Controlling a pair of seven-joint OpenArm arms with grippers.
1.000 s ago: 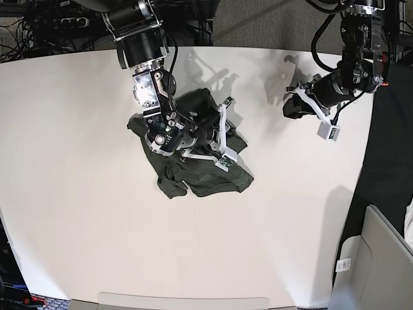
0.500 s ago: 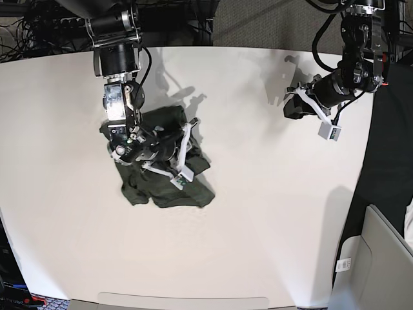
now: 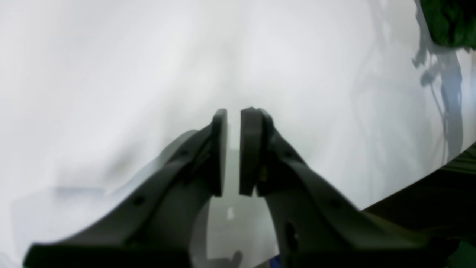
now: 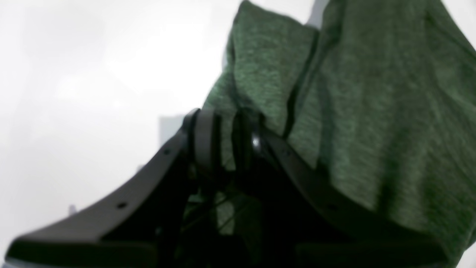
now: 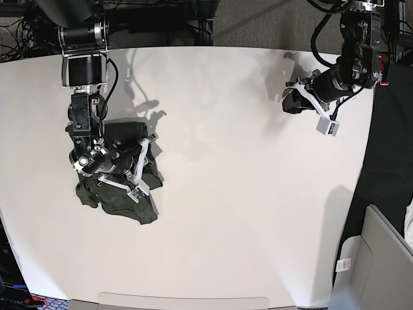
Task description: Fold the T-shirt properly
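The T-shirt (image 5: 110,197) is a crumpled dark olive-green heap on the left part of the white table (image 5: 226,213). My right gripper (image 5: 147,169) lies over it. In the right wrist view this gripper (image 4: 223,123) is shut on a fold of the T-shirt (image 4: 372,111), and the rest of the cloth bunches up to the right. My left gripper (image 5: 289,103) hovers over the table's far right, well apart from the T-shirt. Seen from its wrist, the left gripper (image 3: 233,115) is shut to a thin slit with nothing inside. A corner of the T-shirt (image 3: 446,18) shows far off.
A grey box (image 5: 381,258) stands off the table at the lower right. Cables and dark equipment (image 5: 26,26) crowd the far left edge. The table's right edge (image 5: 364,168) drops to a dark floor.
My right arm has swung left and toward the front, dragging the bunched T-shirt from the table's middle to its left side. The left arm has barely shifted.
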